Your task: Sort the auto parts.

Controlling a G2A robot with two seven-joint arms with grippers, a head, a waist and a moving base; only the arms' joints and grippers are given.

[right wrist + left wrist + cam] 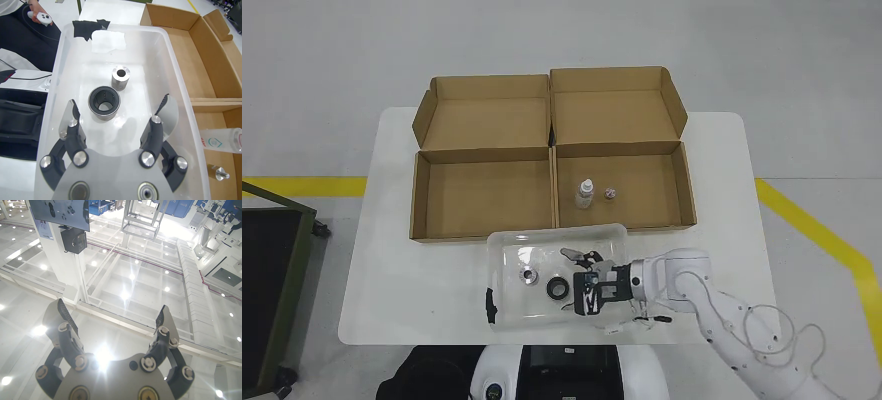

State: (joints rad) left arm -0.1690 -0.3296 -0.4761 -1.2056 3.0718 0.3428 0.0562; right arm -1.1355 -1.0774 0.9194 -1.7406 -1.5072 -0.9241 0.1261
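In the top view, your white surface [442,290] fills the middle of the frame. On its upper half sit two open brown cardboard boxes, the left cardboard box [482,195] bare inside and the right cardboard box [652,190] already holding two parts. Below them, at lower centre, is the clear plastic bin [504,290]. The right gripper [580,280] hangs inside the bin's right-hand part. Inside the bin stand the dark ringed metal bearing [104,103] and, just beside it, the smaller silver metal sleeve with a centre hole [121,78]. In the right box lie a small clear plastic bottle [585,193] and, near it, a tiny silver stud [610,190].

Watch these risks. The bearing and sleeve stand close together, so a finger going down between them would likely tip or shove the sleeve. One finger sits near the bin's wall [170,43], and a sideways drift could catch it and drag the light bin. Smooth, round metal may also slip or roll out of an off-centre squeeze.

The fingers of the right gripper [119,99] are spread wide, holding and touching nothing, with the bearing lying ahead between them. The left gripper [112,304] points up at the ceiling, its fingers also spread wide and bare.
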